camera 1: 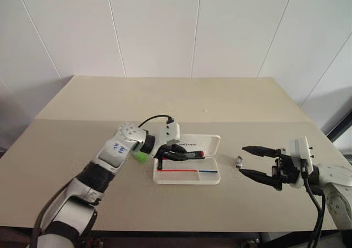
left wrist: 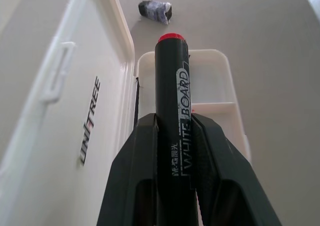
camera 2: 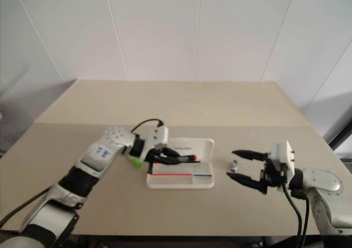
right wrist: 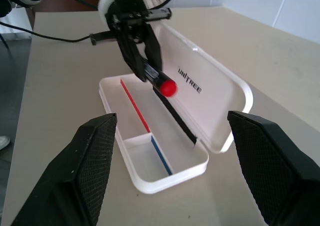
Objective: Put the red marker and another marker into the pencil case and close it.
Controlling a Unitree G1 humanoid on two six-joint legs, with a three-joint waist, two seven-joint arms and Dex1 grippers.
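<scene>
The white pencil case (camera 1: pixel 209 144) lies open at the middle of the table, lid folded back, with a red and blue stripe in its tray (right wrist: pixel 142 173). Just above the tray, my left gripper (camera 1: pixel 179 155) is shut on the black barrel of the red marker (left wrist: pixel 170 85). The marker's red cap (right wrist: pixel 168 87) points toward the case's right end. A green object (camera 1: pixel 141 156) lies on the table just left of the case, partly hidden behind my left wrist. My right gripper (camera 1: pixel 242 160) hovers open to the right of the case, holding nothing.
A small dark and grey object (camera 1: pixel 238 161) lies on the table between the case and my right gripper. The tan table (camera 1: pixel 165 99) stretches back to a white panelled wall.
</scene>
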